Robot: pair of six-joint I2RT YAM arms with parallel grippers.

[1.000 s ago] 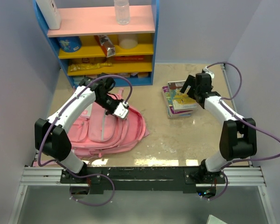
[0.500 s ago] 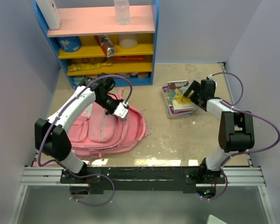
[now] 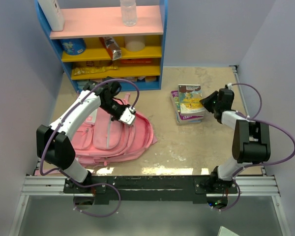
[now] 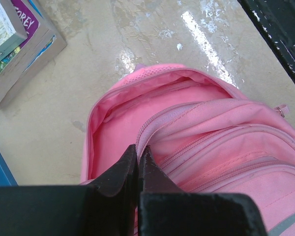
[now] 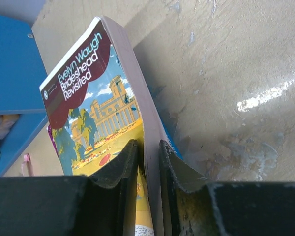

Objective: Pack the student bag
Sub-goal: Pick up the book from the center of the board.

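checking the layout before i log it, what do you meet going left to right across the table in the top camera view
student bag → stack of books → right hand, closed on the top book at the stack's right edge

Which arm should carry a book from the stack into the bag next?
Right. The right gripper straddles the top book of the stack, jaws closed against its covers. The left gripper is shut on the opening edge of the student bag, holding it open, so it is occupied.

Bright, even overhead light, glare patches on the table (image 3: 196,147) (shadows soft).
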